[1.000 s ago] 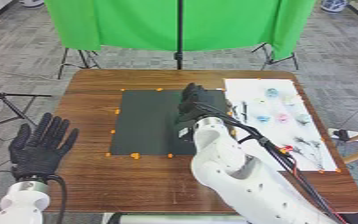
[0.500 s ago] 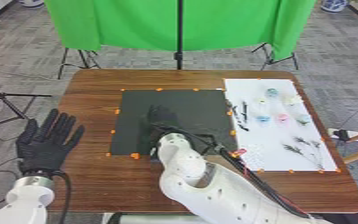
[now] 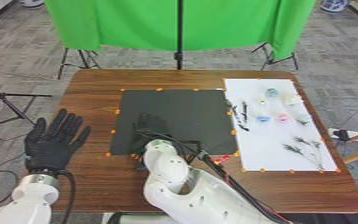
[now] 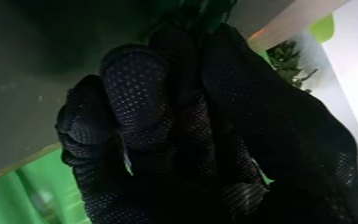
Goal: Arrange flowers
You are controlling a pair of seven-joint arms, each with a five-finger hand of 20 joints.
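My right hand (image 3: 149, 123) is low over the left-middle of the black sheet (image 3: 182, 107). In the right wrist view, my right hand (image 4: 171, 125) has its fingers curled toward the thumb, and a dark green sprig (image 4: 213, 11) shows at their tips, mostly hidden by the glove. On the white sheet (image 3: 286, 92) lie dark stems (image 3: 238, 117), a blue flower (image 3: 263, 119), a pink flower (image 3: 283, 118), several more blooms and thin sprigs (image 3: 304, 151). My left hand (image 3: 51, 141) is over the table's left side with straight, spread fingers.
Orange tape pieces (image 3: 159, 89) line the edges of the sheets on the brown table (image 3: 95, 187). Behind the table hangs a green cloth (image 3: 122, 25) with stands beside it. Cables run along my right arm across the near part of the table.
My right hand has moved left and nearer over the black sheet, uncovering its right part and more of the white sheet. My left hand has shifted slightly to the right.
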